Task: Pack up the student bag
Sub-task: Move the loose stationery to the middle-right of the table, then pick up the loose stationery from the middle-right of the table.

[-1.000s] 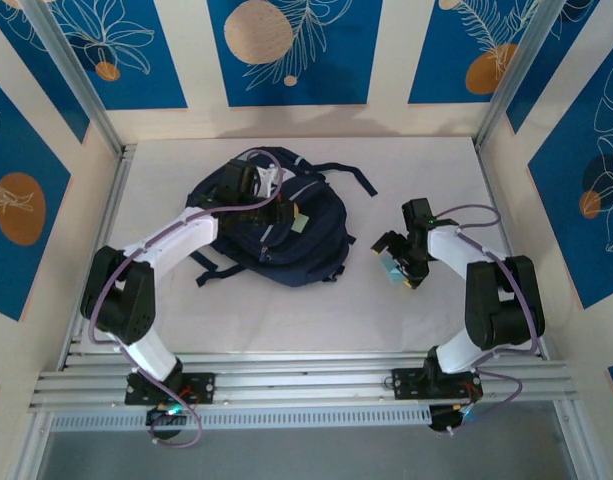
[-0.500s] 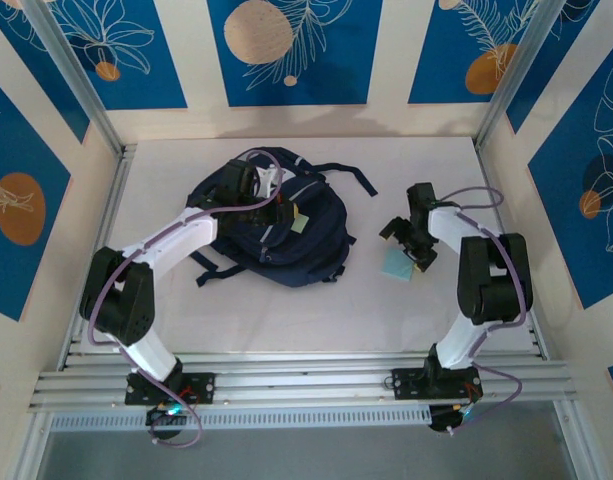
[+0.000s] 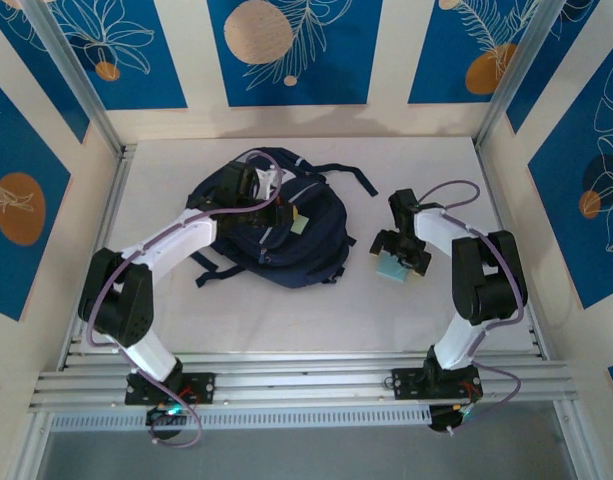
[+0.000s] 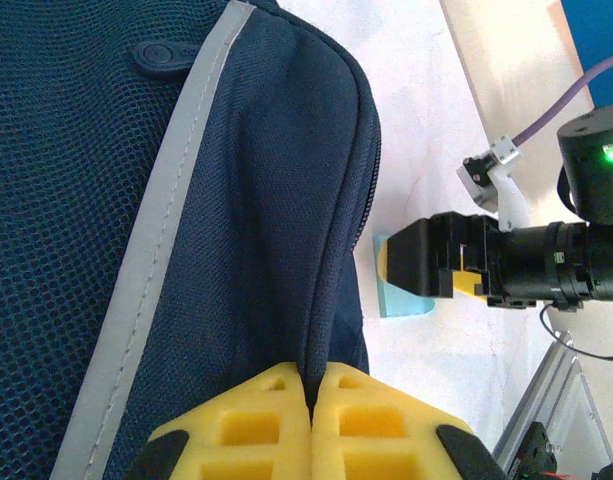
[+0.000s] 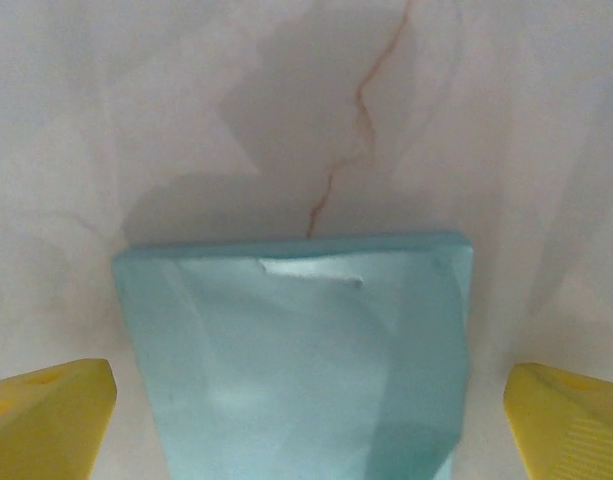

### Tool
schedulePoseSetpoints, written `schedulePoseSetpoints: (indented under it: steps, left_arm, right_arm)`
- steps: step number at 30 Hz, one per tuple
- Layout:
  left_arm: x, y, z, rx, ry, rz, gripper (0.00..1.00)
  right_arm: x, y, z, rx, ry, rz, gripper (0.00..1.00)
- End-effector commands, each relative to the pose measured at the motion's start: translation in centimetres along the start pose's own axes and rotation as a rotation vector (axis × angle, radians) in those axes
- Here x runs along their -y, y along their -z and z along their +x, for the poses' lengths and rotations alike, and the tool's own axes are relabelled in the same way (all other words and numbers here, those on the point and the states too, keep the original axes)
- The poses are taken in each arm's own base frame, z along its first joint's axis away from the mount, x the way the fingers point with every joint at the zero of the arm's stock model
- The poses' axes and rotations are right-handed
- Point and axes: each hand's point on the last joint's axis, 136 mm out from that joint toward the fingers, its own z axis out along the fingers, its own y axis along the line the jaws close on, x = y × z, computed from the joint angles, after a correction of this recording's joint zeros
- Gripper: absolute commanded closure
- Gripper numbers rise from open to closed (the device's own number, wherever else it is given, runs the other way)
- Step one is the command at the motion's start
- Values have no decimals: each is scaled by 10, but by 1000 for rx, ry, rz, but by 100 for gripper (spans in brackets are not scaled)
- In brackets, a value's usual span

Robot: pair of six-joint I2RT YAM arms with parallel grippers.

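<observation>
The student bag, dark navy with grey stripes, lies at the table's back left. My left gripper is shut on a fold of its fabric beside the zipper; in the left wrist view the yellow pads pinch that navy fold of the bag. A light blue flat packet lies on the white table to the right of the bag. My right gripper stands open low over it. In the right wrist view the packet lies between the yellow fingertips, with gaps on both sides of the gripper.
Black straps trail from the bag toward the right and front left. The left wrist view shows the right gripper over the packet by the bag's edge. Side walls and aluminium rails bound the table.
The right gripper swung away and came back left, ending turned and lower over the light blue packet. The left gripper stayed shut on the bag.
</observation>
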Motion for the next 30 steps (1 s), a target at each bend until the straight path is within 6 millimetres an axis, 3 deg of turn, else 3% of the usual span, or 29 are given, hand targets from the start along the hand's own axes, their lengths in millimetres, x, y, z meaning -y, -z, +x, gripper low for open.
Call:
schedulePoseSetpoints:
  steps: [1,3,6,11,14,18,24,30]
  left_arm:
    - [30,13,-4,17,-45,88,100]
    - [30,12,-4,18,-42,93,100]
    - [32,13,-5,18,-43,96,100]
    - [34,16,-7,26,-51,91,100]
    - [35,18,-9,31,-55,92,100]
    - [38,19,-12,34,-62,96,100]
    - [44,23,-17,48,-72,105,100]
    - [54,27,-25,68,-79,137,100]
  right_arm:
    - [1,0,13,-28,49,-7,1]
    - [2,-7,15,-47,45,7,0]
    - [2,-13,16,-60,46,20,10]
    - [-1,-10,15,-53,48,-4,17]
    - [-3,0,14,-36,50,-25,26]
    - [-13,31,9,11,64,-91,30]
    - [-54,88,13,68,116,-284,30]
    - [-135,117,20,83,196,-477,30]
